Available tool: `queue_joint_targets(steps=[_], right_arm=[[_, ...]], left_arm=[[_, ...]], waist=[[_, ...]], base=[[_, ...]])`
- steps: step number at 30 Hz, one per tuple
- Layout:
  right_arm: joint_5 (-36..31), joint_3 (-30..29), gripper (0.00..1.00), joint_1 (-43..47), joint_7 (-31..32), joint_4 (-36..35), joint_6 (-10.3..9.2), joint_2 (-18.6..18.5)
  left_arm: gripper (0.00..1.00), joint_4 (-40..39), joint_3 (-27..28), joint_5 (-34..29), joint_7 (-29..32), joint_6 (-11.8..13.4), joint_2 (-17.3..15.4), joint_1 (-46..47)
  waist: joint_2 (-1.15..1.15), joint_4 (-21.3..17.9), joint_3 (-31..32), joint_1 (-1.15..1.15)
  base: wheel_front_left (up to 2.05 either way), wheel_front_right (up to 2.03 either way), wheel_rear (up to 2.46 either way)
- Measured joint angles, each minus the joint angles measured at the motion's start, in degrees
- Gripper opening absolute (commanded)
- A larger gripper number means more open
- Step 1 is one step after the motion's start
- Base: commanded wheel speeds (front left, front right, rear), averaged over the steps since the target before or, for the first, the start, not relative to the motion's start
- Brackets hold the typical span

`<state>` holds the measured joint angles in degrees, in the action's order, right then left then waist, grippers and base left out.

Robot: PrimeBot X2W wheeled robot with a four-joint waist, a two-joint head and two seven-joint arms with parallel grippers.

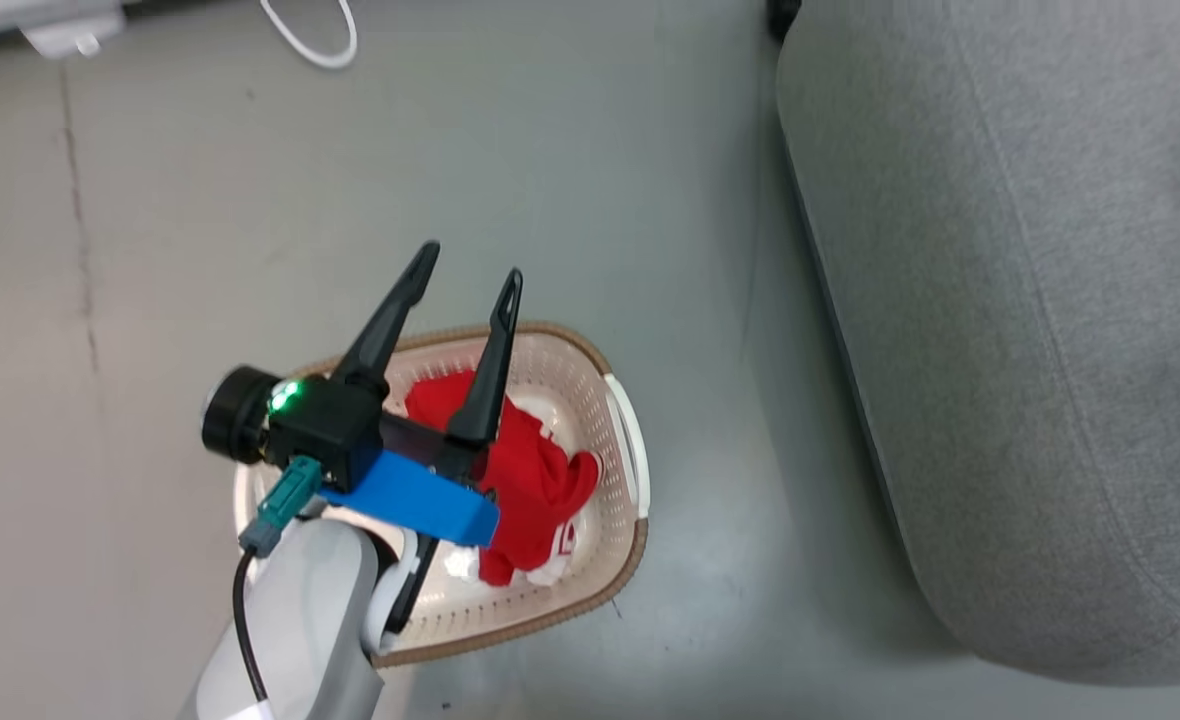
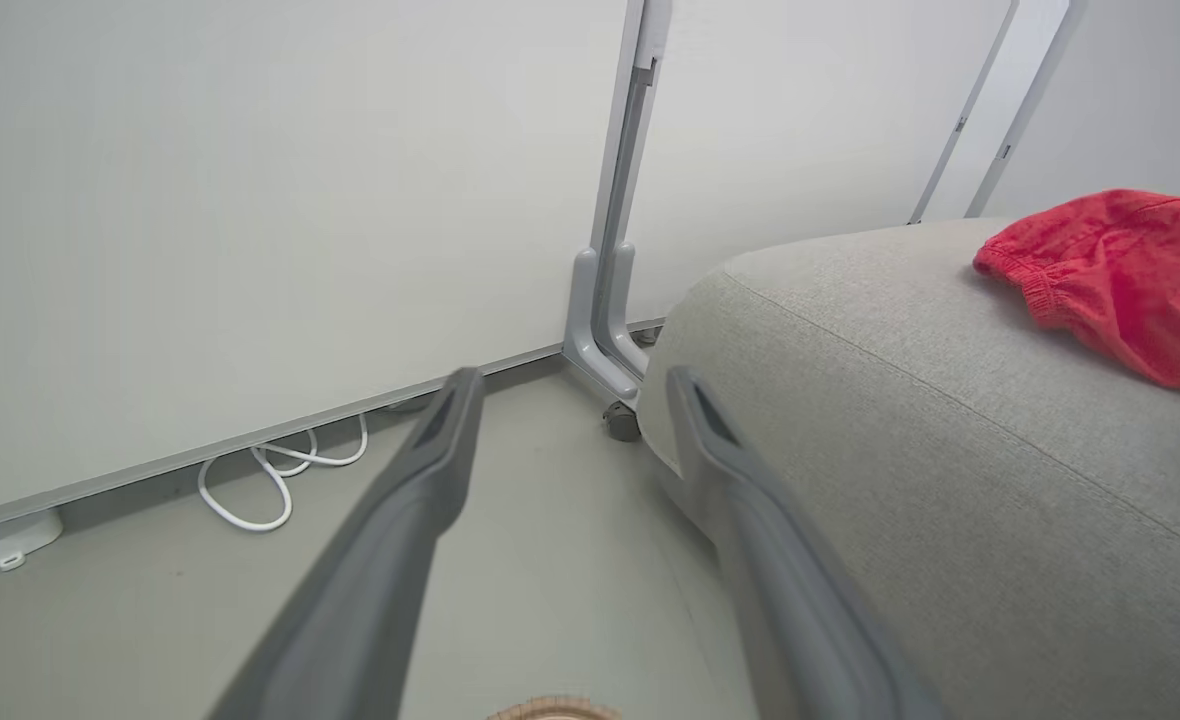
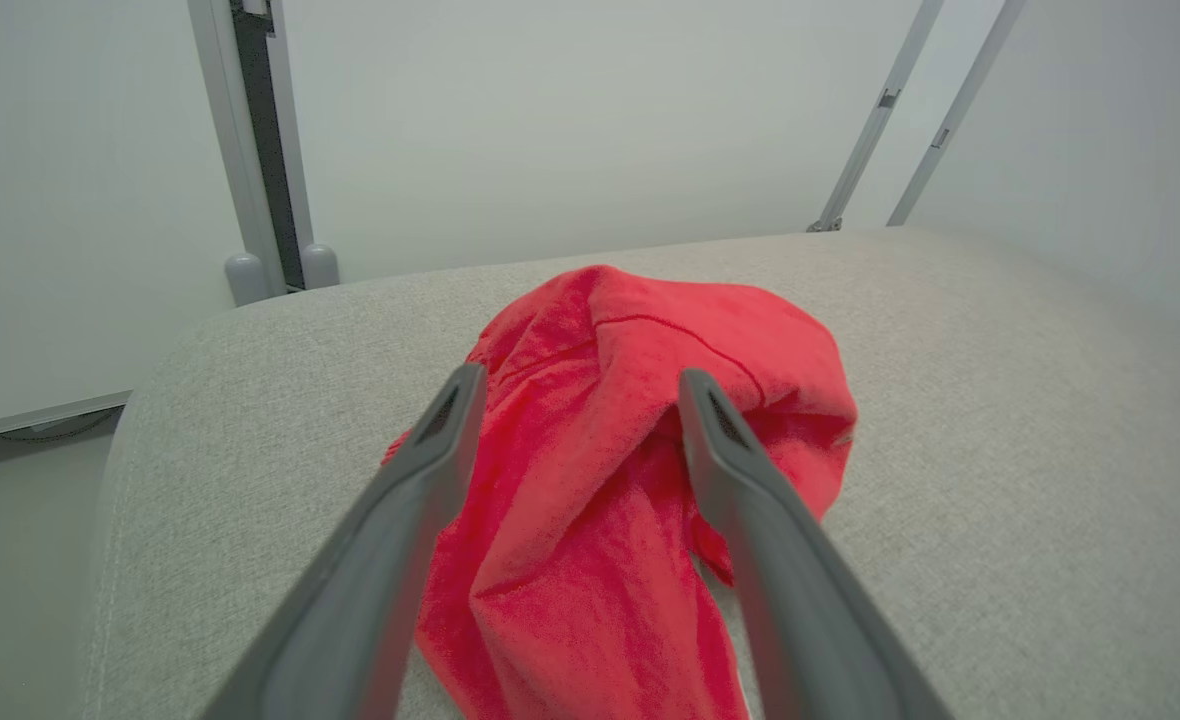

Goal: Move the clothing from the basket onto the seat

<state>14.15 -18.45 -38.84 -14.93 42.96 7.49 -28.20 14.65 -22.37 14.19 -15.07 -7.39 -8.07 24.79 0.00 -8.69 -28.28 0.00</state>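
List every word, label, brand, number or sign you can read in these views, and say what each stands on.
No text here is legible.
On the red-and-white garment in the laundry basket: red marks on a white patch at its lower edge, too small and blurred to read.
On the plain red garment lying on the sofa cushion: no print shows.

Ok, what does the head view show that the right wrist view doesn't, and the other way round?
Head view: the basket on the floor with red clothing in it, the open left gripper over it, and a white cable. Right wrist view: the open right gripper over a red garment lying on the seat, plus wall panels. Shared: the grey seat.
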Motion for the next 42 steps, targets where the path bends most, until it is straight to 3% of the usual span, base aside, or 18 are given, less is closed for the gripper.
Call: queue_joint_targets(steps=[6,21,35,42], right_arm=[[-2.9,-0.2,1.0,7.6,1.9,-7.6,0.0,4.5],[-6.9,4.1,1.0,28.3,10.9,-34.1,0.0,16.3],[-8.6,8.4,1.0,37.8,12.9,-40.2,0.0,21.9],[-8.9,10.8,1.0,40.9,12.5,-41.1,0.0,23.7]], left_arm=[[1.0,1.6,1.8,1.0,0.0,0.0,1.2,-4.4],[1.0,3.8,8.5,1.2,0.0,0.0,3.5,-14.0],[1.0,5.4,15.4,0.3,0.0,0.0,4.3,-19.8],[1.0,6.0,16.1,-0.1,0.0,0.0,4.6,-20.2]], waist=[[0.0,1.0,6.4,0.0],[0.0,6.3,20.4,-0.01],[0.0,11.9,26.5,-0.01],[0.0,13.1,27.7,0.0]], base=[[0.0,0.0,0.0],[0.0,0.0,0.0],[0.0,0.0,0.0],[0.0,0.0,0.0]])
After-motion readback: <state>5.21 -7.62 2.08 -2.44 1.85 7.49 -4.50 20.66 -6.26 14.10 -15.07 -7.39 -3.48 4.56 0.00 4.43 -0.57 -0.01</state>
